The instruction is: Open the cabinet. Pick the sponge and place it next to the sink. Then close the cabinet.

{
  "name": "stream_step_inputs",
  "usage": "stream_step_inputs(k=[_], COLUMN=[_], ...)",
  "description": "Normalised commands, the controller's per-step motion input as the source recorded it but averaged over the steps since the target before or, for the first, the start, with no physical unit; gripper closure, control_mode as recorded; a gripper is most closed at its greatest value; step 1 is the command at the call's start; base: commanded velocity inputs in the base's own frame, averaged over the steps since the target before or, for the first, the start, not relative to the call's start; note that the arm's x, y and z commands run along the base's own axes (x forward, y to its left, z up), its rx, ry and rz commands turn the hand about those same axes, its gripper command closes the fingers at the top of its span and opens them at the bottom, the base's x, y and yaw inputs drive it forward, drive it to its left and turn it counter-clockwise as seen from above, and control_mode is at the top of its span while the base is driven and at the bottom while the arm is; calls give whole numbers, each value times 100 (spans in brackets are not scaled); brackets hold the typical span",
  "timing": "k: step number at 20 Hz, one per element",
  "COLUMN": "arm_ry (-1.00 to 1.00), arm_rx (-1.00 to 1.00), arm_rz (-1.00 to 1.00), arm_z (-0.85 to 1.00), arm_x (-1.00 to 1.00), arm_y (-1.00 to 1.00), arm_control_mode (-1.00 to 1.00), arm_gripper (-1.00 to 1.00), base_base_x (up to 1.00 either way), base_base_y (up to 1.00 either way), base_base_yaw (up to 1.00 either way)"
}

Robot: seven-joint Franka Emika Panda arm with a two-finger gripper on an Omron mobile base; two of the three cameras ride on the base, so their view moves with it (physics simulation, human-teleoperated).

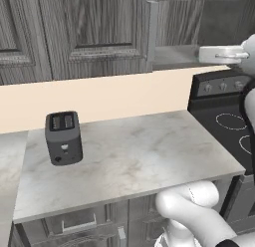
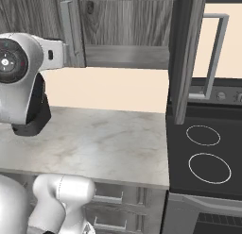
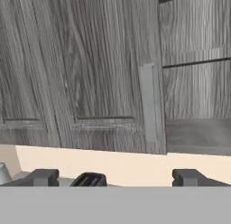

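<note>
The cabinet (image 3: 103, 69) is seen half opened: right door (image 2: 186, 54) swung out, left door shut. Opening step judged in hand. Gripper (image 3: 115, 178) jaws are spread wide, holding nothing, near the left door's handle (image 3: 147, 103). The sponge cannot be located.

No readable text, brand, number or sign anywhere. Dark grey wood-grain wall cabinet (image 3: 90, 69) doors bare; black two-slot toaster (image 1: 63, 137) plain, though a pale speck on its front may be a mark too small to read. Black stove control panel (image 1: 221, 86) shows knobs, no legible markings.
</note>
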Motion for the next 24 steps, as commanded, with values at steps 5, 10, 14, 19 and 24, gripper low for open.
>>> stream_step_inputs(k=[5,10,14,19,24], arm_ry=[0,0,0,0,-6], arm_rx=[0,-1,-5,-6,-4], arm_rz=[0,-2,-8,-11,-13], arm_z=[1,0,0,0,-5], arm_x=[-100,-100,-97,-78,-14], arm_y=[-49,-22,-16,-27,-44], arm_control_mode=[-100,-100,-100,-100,-100], arm_gripper=[-100,-100,-100,-100,-100], base_base_x=[0,0,0,0,0], base_base_y=[0,0,0,0,0], base_base_yaw=[0,0,0,0,0])
